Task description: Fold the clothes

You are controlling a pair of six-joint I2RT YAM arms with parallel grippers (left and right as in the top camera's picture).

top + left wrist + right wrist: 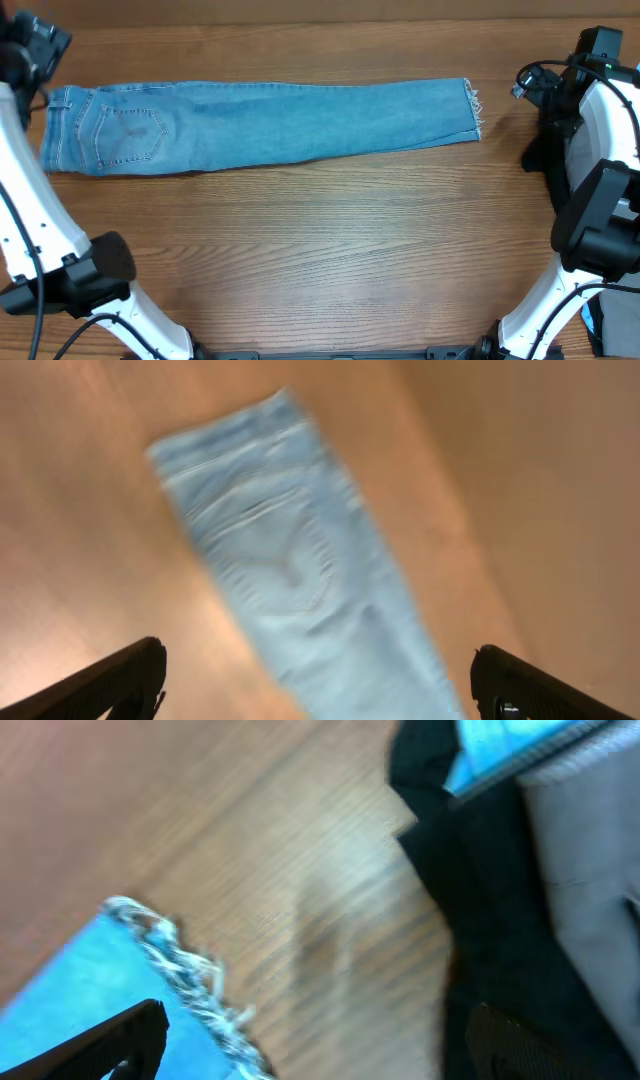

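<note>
The clothes in play are light-blue denim jeans (260, 125), folded lengthwise and lying flat across the far part of the table. The waist and stitched back pocket (130, 135) are at the left, the frayed hem (474, 108) at the right. My left gripper (38, 50) hovers by the waist end. In the blurred left wrist view its fingers (120, 675) stand wide apart above the jeans (300, 580), and the left gripper (318, 657) holds nothing. My right gripper (320, 1017) is open over bare wood beside the frayed hem (185, 965).
A black garment (470, 920), a grey one (590, 870) and a sky-blue one (500, 740) are heaped at the right, close to my right fingers. Both arm bases (100, 270) stand at the near edge of the wooden table (320, 250).
</note>
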